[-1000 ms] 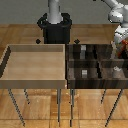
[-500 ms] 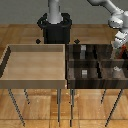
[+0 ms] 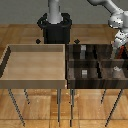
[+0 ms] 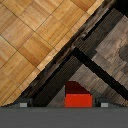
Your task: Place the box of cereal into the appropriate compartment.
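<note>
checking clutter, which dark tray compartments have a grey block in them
Two: the far-left one holding a grey block, and the near-left one with another.

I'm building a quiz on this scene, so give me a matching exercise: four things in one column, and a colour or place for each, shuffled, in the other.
Things:
1. box of cereal
2. light wooden tray
3. dark compartment tray
4. gripper

Descriptions:
A. on the exterior view's left, on thin legs
B. red, seen close up in the wrist view
C. above the far corner of the divided tray, on the exterior view's right
D. split by dividers, with small grey blocks inside

Pairs: 1-B, 2-A, 3-D, 4-C
</note>
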Robot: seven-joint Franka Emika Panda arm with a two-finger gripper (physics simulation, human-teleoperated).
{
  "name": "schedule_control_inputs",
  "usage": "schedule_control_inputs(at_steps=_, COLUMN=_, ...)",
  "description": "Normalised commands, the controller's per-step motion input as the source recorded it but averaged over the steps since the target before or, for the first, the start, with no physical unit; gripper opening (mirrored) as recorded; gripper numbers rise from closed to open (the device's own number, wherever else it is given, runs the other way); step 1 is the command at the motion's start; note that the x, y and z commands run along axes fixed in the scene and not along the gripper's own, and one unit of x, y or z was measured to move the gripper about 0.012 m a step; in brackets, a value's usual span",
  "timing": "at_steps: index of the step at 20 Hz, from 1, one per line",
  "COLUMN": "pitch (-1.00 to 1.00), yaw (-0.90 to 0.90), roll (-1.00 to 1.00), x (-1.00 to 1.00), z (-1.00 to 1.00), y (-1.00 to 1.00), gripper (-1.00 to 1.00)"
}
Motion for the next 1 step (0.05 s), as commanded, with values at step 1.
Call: schedule_control_inputs(at_steps=1, pitch=0.0, yaw=0.0, roll=0.0, x=0.0, z=0.0, y=0.0, gripper=1.0)
